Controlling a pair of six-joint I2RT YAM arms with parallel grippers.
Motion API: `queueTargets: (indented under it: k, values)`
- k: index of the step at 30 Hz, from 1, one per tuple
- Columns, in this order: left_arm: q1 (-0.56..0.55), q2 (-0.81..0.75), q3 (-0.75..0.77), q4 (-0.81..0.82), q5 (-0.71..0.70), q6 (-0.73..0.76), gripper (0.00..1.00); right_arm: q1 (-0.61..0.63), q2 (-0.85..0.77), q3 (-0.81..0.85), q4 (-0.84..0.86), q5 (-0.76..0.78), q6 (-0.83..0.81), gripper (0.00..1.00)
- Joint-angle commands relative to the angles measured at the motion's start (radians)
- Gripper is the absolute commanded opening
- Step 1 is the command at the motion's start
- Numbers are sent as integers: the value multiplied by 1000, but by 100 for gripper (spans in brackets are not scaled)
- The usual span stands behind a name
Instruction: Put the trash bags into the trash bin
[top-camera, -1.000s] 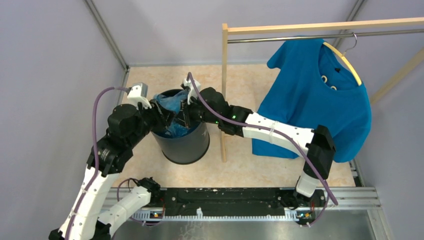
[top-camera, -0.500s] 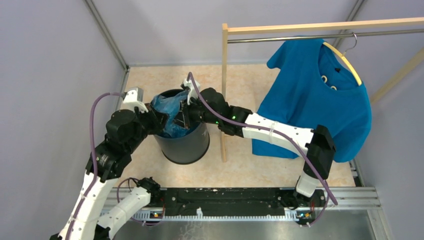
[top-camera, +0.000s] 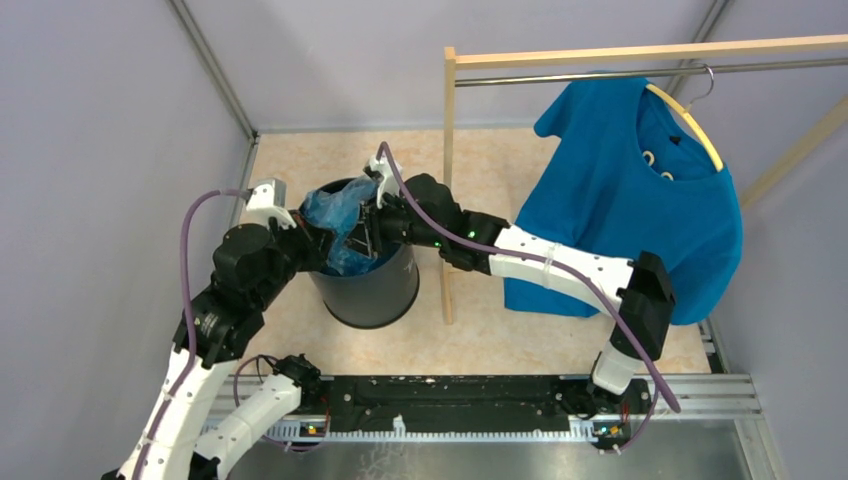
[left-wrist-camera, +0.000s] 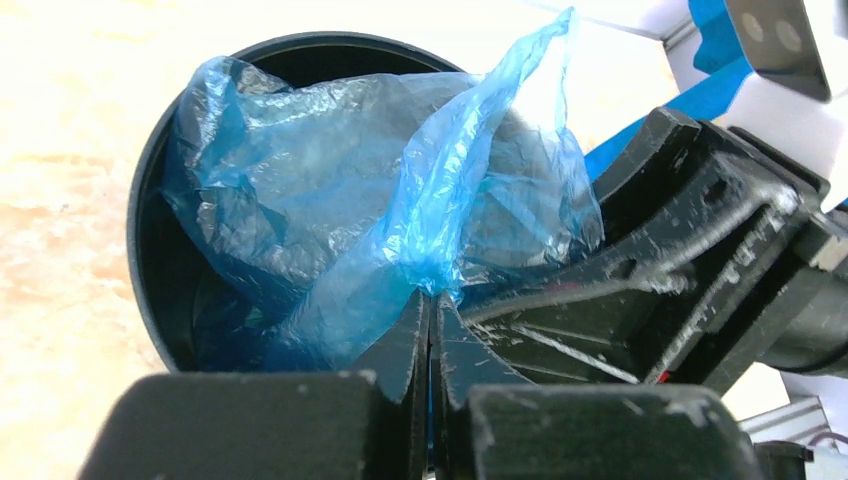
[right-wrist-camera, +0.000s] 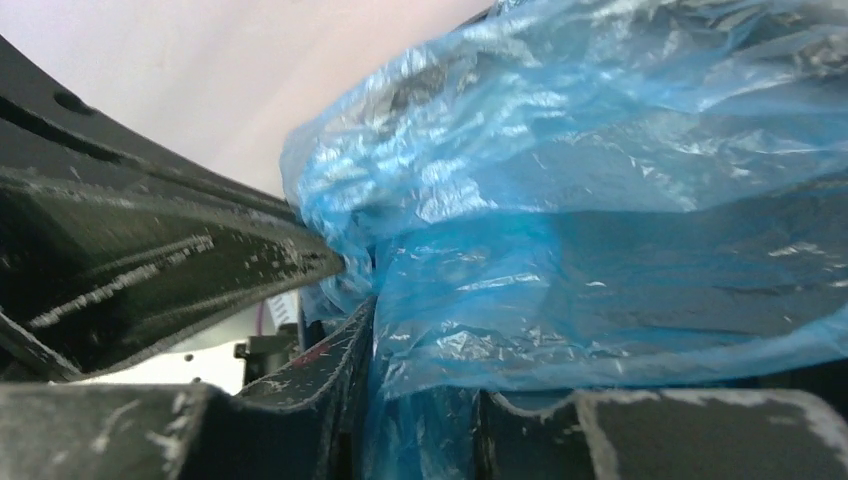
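The trash bag (top-camera: 338, 212) (left-wrist-camera: 330, 190) (right-wrist-camera: 600, 180), a thin, crinkled, translucent light-blue film, is shown bunched in the mouth of the trash bin (top-camera: 375, 290) (left-wrist-camera: 150, 215). Part of it is sunk below the rim, and a loose crest and one pointed corner are raised above it, so insertion is judged to be only partly done. The black, round bin is stood upright on the beige desk (top-camera: 520, 170), just beside the wooden post (top-camera: 448, 180) of a clothes rail. The left pincer (top-camera: 318, 240) (left-wrist-camera: 430, 305) is brought in over the near-left rim with its fingers pressed together on a fold of the film, presumably so that this edge can be drawn down inside the wall. The right pincer (top-camera: 370, 225) (right-wrist-camera: 420, 420) is reached in from the opposite side, touching or nearly touching the left one. Film is seen lying between its fingers, probably to steady or spread the bag, but whether that film is actually clamped cannot be told. The bin floor and the lower part of the bag are hidden by the film and by both pincers. In the right wrist view almost everything is masked by plastic and the dark body of the other arm. From above, the fingertips are lost against the black bin. A blue T-shirt (top-camera: 620, 200) on a hanger (top-camera: 690, 115) is hung well apart to the right and is not involved.
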Motion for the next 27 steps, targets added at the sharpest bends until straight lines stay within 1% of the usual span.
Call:
queueTargets:
  k: [1, 5, 7, 11, 15, 18, 20, 24, 27]
  values:
    - [-3, 8, 52, -2, -92, 8, 0, 4, -63, 63, -94, 34, -72, 34]
    - [-3, -11, 105, -46, -189, 41, 0, 29, -80, 114, -206, 75, -143, 50]
    - [-3, -14, 128, -69, -225, 47, 0, 46, -98, 123, -233, 115, -175, 54]
    - [-3, -1, 147, -149, -262, 29, 0, 53, -107, 155, -300, 145, -228, 63]
    - [-2, -23, 145, -192, -277, 15, 0, 52, -107, 170, -356, 236, -288, 70]
    - [-4, -27, 156, -235, -322, -9, 0, 53, -102, 170, -369, 264, -324, 70]
    - [-3, -21, 165, -263, -340, -31, 0, 54, -98, 171, -377, 255, -338, 69]
    - [-3, -16, 170, -265, -341, -64, 0, 55, -104, 133, -357, 234, -358, 65]
    - [-3, -15, 173, -266, -340, -74, 0, 56, -105, 98, -315, 225, -353, 59]
